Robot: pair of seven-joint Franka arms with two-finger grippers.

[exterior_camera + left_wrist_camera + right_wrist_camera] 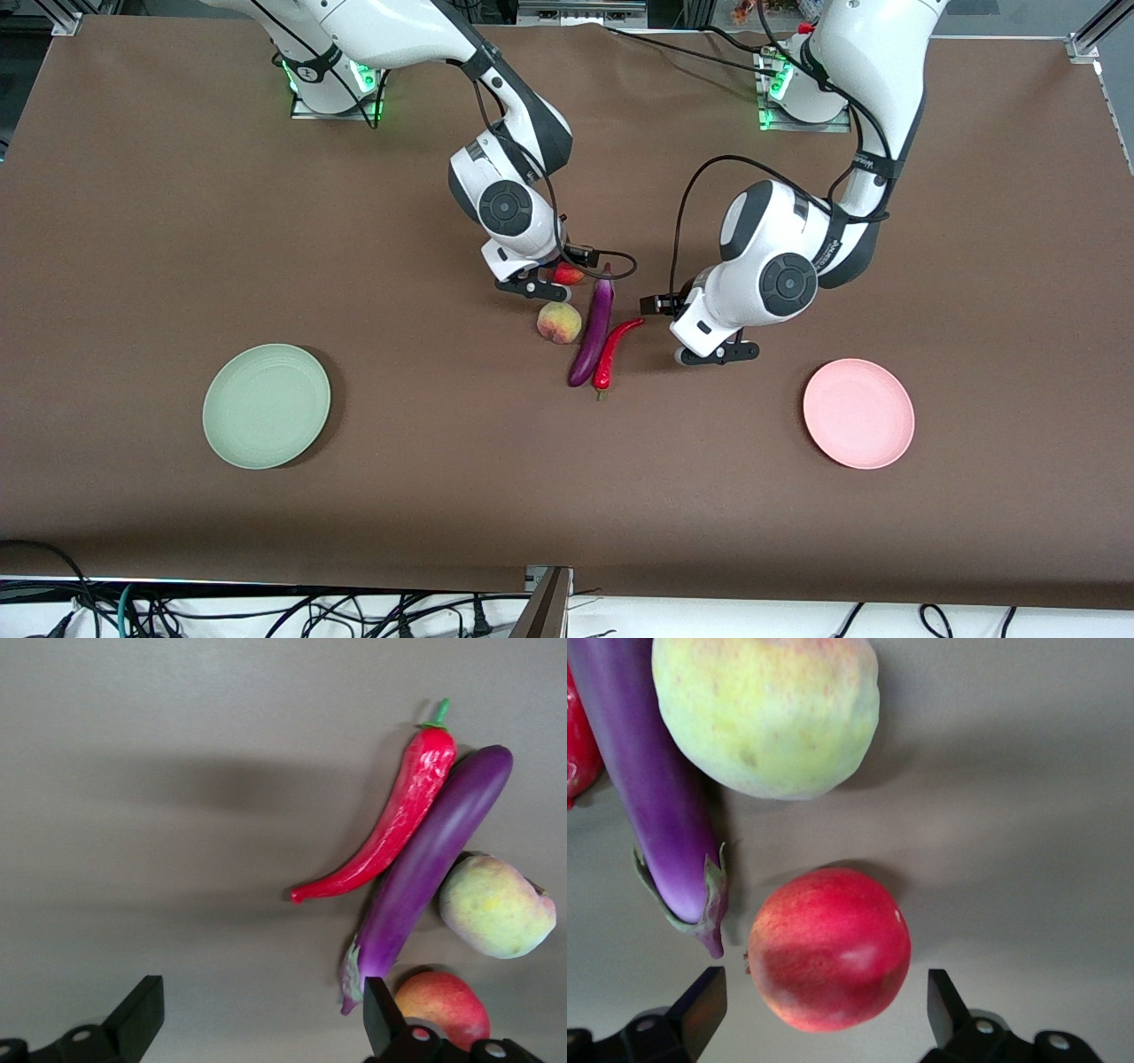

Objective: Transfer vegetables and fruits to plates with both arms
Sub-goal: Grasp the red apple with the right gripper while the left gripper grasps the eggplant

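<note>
No readable writing anywhere; right gripper [819, 1014] spread over the red fruit [829, 948], left gripper [257, 1028] spread beside the chili [381, 828].

Both arms reach from their bases toward the middle of the table, wrists bent downward. The right gripper [530, 285] hangs low over the table's centre, fingers spread wide, holding nothing. The left gripper [719, 354] hangs low nearby, toward the left arm's end, likewise spread and empty.

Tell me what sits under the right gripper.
The round red fruit lies on the brown table between the open right gripper's fingers, untouched. In the front view, the gripper covers most of it.
</note>
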